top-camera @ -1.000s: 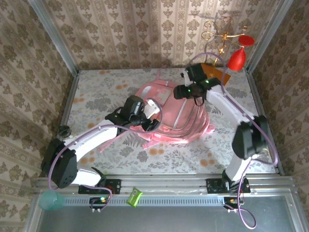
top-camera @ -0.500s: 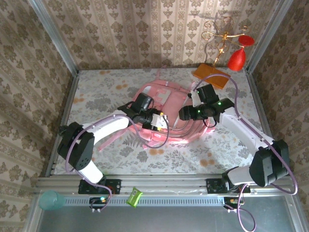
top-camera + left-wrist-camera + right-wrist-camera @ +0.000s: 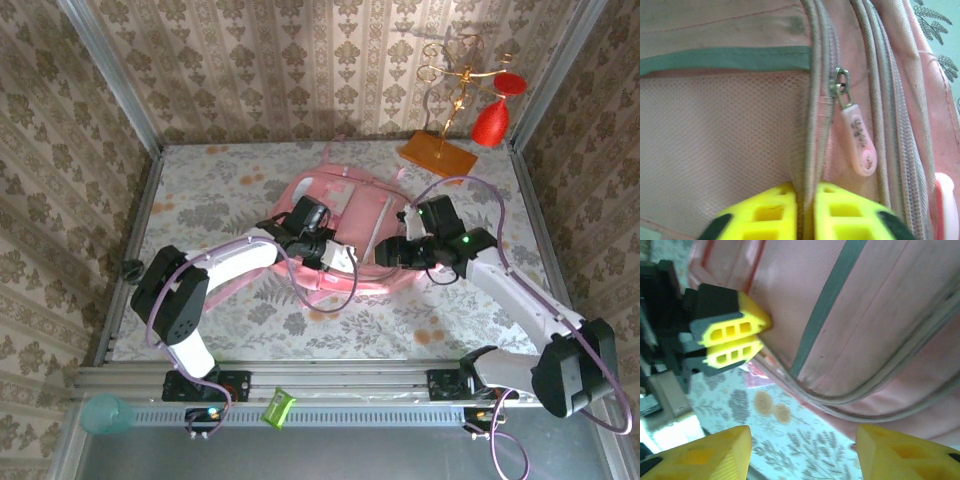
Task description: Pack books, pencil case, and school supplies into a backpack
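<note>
Left wrist view: fingers of the left gripper point(image 3: 805, 215) pinch the zip seam point(image 3: 812, 130) of the soft, limp backpack point(image 3: 730, 145) lying mid-surface point(image 3: 200, 200); its zip pull point(image 3: 858, 150) looks the surer hold. The right gripper point(image 3: 803, 445) has its fingers spread.

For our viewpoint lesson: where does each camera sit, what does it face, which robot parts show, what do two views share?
Top external: above and behind, looking down on pink backpack; left arm, right arm show.
Left wrist: close on zip pull; left gripper pinching seam.
Right wrist: faces backpack's side; right gripper open.
Shared: both wrist views show left gripper.
</note>
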Action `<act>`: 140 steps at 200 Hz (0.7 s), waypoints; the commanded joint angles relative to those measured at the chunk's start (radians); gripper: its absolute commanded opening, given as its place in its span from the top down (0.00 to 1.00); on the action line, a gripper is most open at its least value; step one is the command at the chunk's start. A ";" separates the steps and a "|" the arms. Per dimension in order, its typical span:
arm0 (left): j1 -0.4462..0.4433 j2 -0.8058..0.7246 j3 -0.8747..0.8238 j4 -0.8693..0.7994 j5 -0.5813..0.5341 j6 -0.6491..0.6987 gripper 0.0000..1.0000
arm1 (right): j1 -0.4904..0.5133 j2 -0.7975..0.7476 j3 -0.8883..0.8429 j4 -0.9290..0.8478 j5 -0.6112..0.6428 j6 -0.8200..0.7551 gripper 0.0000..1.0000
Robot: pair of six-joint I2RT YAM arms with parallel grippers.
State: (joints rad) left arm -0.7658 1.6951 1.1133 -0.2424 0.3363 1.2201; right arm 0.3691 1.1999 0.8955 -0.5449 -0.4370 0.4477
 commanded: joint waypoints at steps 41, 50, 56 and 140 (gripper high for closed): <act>0.036 0.005 0.027 0.032 0.167 -0.289 1.00 | 0.129 -0.073 -0.220 0.418 0.059 0.328 0.49; 0.044 0.000 0.029 0.035 0.201 -0.322 1.00 | 0.143 -0.076 -0.236 0.455 0.103 0.358 0.53; 0.048 -0.002 0.029 0.034 0.218 -0.336 1.00 | 0.154 -0.074 -0.245 0.485 0.125 0.374 0.55; 0.060 0.020 0.085 -0.058 0.286 -0.361 1.00 | 0.333 0.055 -0.251 0.605 0.485 0.396 0.62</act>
State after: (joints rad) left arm -0.7109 1.7088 1.1667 -0.2607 0.5449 0.9005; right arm 0.6586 1.2484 0.6445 0.0223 -0.1585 0.8349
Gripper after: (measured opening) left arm 0.072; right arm 0.385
